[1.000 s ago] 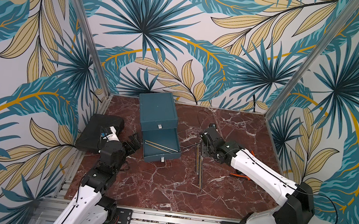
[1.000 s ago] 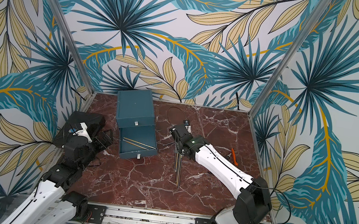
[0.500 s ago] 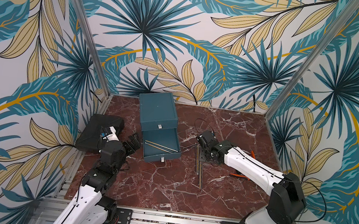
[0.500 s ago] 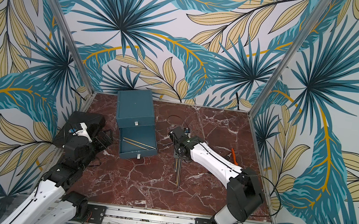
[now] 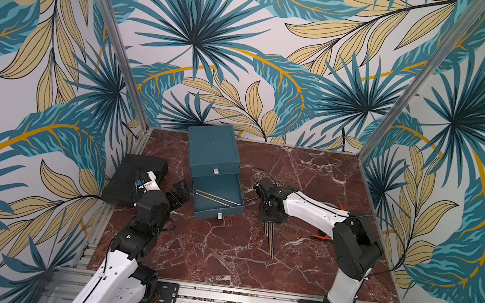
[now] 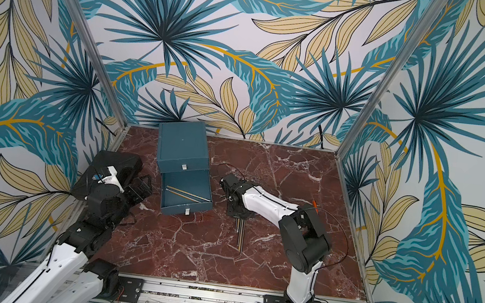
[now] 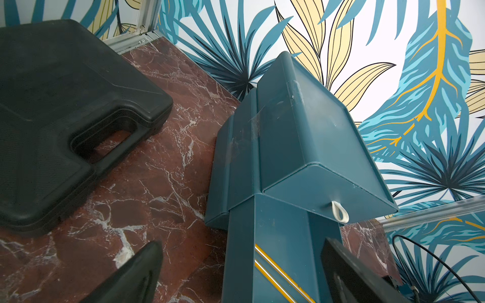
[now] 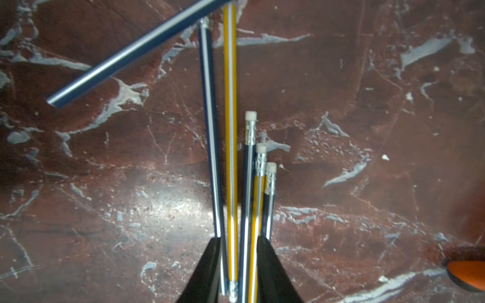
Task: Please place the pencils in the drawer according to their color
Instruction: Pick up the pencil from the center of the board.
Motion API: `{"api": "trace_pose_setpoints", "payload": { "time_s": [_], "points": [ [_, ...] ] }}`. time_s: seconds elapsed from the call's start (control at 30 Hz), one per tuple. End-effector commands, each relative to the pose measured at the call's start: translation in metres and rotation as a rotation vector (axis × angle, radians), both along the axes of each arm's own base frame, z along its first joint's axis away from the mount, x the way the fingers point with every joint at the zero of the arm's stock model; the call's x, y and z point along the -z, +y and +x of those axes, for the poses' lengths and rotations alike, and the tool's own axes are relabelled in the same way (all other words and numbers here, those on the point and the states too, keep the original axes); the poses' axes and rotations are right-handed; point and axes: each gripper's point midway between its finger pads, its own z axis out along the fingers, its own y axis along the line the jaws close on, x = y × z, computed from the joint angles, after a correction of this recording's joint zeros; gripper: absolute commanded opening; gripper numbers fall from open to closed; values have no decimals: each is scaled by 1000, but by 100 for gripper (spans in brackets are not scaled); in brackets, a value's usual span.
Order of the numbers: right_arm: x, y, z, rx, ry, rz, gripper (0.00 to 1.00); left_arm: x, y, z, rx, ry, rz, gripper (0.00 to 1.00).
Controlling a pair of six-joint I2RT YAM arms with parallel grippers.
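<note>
Just two yellow pencils [image 5: 218,198] inside the open drawer [image 5: 216,185]

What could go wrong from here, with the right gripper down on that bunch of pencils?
1. The right gripper brackets yellow pencils and navy pencils together, so it may lift mixed colours.
2. The stored pencils in the open drawer look yellow; a mixed load would spoil the sorting.
</note>
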Motion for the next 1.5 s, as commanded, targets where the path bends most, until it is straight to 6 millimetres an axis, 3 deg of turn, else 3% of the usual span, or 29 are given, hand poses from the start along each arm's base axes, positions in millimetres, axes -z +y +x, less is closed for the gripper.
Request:
{"api": "trace_pose_setpoints", "payload": {
  "time_s": [0.0,0.53,1.17,1.47],
  "points": [
    [3,2,8,-10,-5,-4,25,7,5,-2,-15,13,20,100],
    [25,1,22,1,22,-12,15,5,5,-2,-14,11,21,100],
    [49,-1,16,14,80,-17,14,2,6,-2,-18,6,28,100],
    [50,1,8,20,107,14,14,3,6,-3,-21,10,29,100]
  ]
}}
